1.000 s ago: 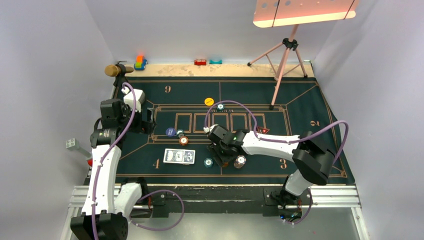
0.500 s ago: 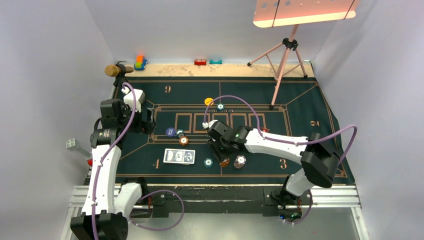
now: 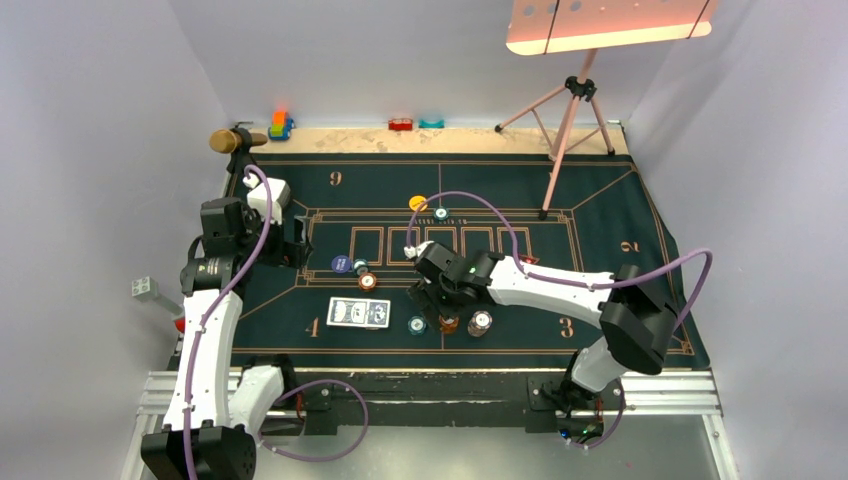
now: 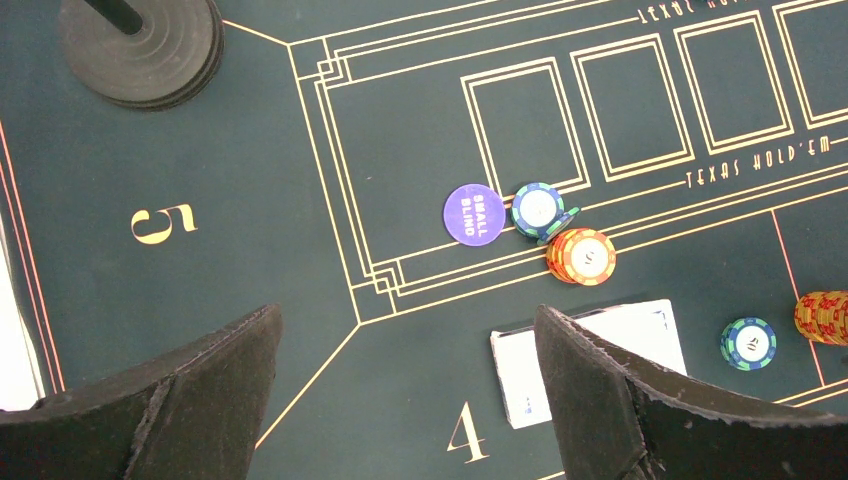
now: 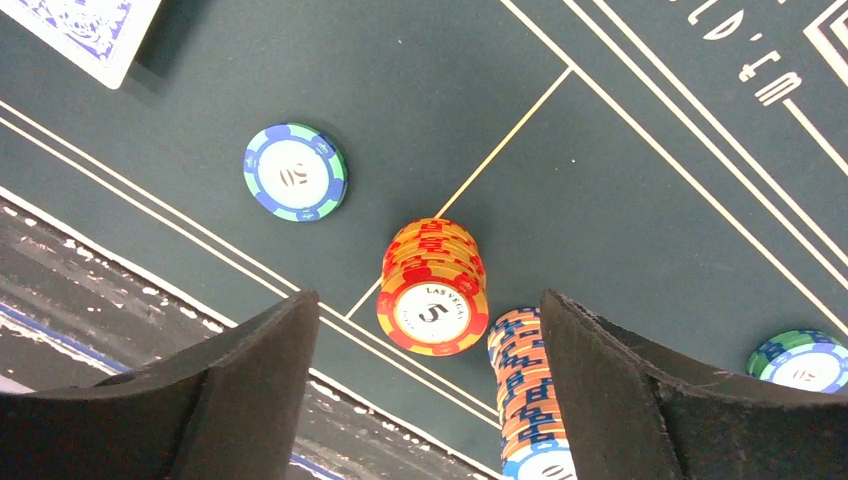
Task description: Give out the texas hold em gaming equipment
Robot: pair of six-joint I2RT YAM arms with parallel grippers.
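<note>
Top external view: the dark green mat (image 3: 620, 230) fills the middle of the frame. My left claw (image 4: 407, 312) hangs at centre left, jaws wide, with nothing between them. My right claw (image 3: 440, 312) is at lower centre, also wide. In the right wrist view, its fingers (image 5: 250, 400) stand either side of the orange-brown chip stack (image 5: 432, 290) without touching it.

- **Cards:** the blue-backed cards (image 3: 358, 313) lie left of that stack.
- **Chips nearby:** a striped stack (image 5: 525, 400) is just to its right, and a single teal chip (image 5: 295, 171) is to its left.
- **Left wrist view:** a navy disc (image 4: 474, 212), a second teal chip (image 4: 537, 208) and an orange chip (image 4: 581, 256) sit close together in mid-frame.
- **Other pieces:** a yellow disc (image 3: 418, 203) lies at upper centre, and a red triangle (image 3: 527, 261) at centre right.
</note>
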